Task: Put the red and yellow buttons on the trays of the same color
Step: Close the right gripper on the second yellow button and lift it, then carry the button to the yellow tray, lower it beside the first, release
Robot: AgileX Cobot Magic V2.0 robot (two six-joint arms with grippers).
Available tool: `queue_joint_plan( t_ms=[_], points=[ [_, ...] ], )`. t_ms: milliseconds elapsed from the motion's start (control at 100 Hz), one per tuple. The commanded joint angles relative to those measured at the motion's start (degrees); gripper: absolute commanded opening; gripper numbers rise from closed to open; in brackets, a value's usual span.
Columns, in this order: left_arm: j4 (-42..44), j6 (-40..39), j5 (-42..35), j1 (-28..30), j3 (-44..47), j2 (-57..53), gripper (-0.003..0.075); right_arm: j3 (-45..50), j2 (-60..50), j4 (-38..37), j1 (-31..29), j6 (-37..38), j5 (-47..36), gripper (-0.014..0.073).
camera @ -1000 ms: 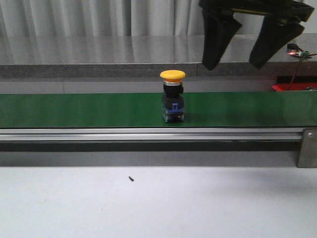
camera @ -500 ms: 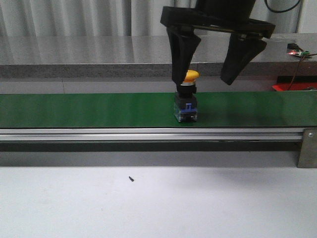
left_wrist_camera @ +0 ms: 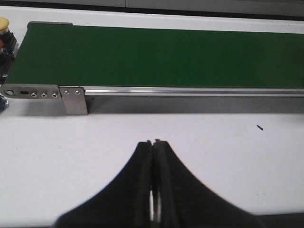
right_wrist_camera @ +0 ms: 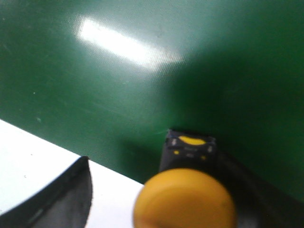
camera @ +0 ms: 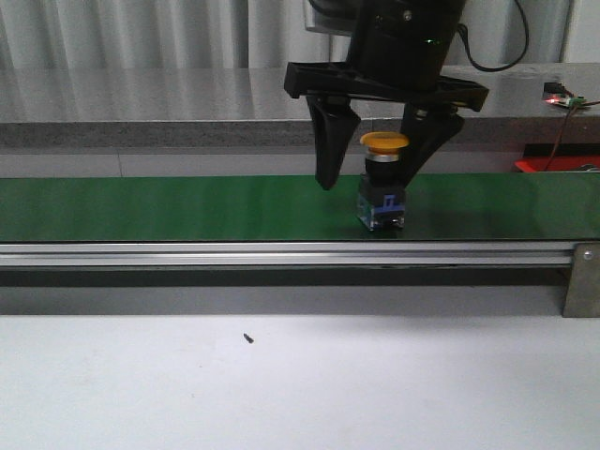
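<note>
The yellow button (camera: 383, 142) stands upright on the green belt (camera: 169, 208), its blue base down, and the right hand (camera: 372, 172) is lowered around it with the fingers spread. The left finger (camera: 331, 141) is seen clear of the button, while the right one appears very near or touching the cap's far side (contact cannot be confirmed from the front view). In the right wrist view the cap (right_wrist_camera: 184, 198) sits off-centre, close to one finger, with the other finger (right_wrist_camera: 71, 190) well apart. The step in hand is judged to be the grasp. For it to be done well, the hand should be centred over the button so that both fingers meet it together; otherwise the near finger may push and tip it. The grip is best taken on the black body below the cap, where the sides are flatter, and closed gently and squarely. If the belt is running, the hand's position should be matched to the button's drift. The left hand (left_wrist_camera: 153, 180) is held pressed together over the white counter (left_wrist_camera: 228, 156), idle, beside the belt's end, where another button (left_wrist_camera: 4, 23) is partly visible. A red tray is partly seen at the right edge of the front view, behind the belt.
</note>
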Motion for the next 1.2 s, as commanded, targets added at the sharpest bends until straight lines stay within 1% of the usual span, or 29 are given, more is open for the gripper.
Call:
queue_joint_plan(
  t_ms=[0, 60, 110, 200, 420, 560, 630, 800, 1070, 1190],
  points=[
    [-0.7, 0.03, -3.94, -0.41, -1.47, 0.56, -0.002, -1.98, -2.76, 0.13, -0.17, 0.01, -1.64, 0.0374],
    [-0.7, 0.03, -3.94, -0.41, -1.47, 0.56, -0.002, -1.98, -2.76, -0.09, -0.17, 0.01, -1.58, 0.0299],
    [-0.7, 0.03, -3.94, -0.41, -1.47, 0.56, -0.002, -1.98, -2.76, -0.29, -0.17, 0.01, -1.58, 0.0253],
    [-0.7, 0.03, -3.94, -0.41, -1.47, 0.56, -0.002, -1.98, -2.76, -0.54, -0.17, 0.01, -1.75, 0.0204],
    [-0.7, 0.03, -3.94, -0.41, -1.47, 0.56, -0.002, -1.91, -4.81, -0.95, -0.34, 0.01, -1.51, 0.0194],
    [-0.7, 0.03, -3.94, -0.41, -1.47, 0.56, -0.002, -1.62, -7.52, -3.48, -0.95, 0.01, -1.01, 0.0194],
    [-0.7, 0.03, -3.94, -0.41, -1.47, 0.56, -0.002, -1.62, -8.73, -4.1, -2.21, 0.01, -0.3, 0.0194],
    [-0.7, 0.03, -3.94, -0.41, -1.47, 0.56, -0.002, -1.62, -11.48, -4.51, -7.85, 0.01, 2.63, 0.0194],
    [-0.7, 0.03, -3.94, -0.41, -1.47, 0.56, -0.002, -1.43, -15.04, -5.84, -20.45, 0.01, 5.74, 0.0194],
    [-0.7, 0.03, -3.94, -0.41, -1.47, 0.56, -0.002, 0.45, -16.14, -5.91, -25.97, -0.15, 5.81, 0.0194]
  ],
)
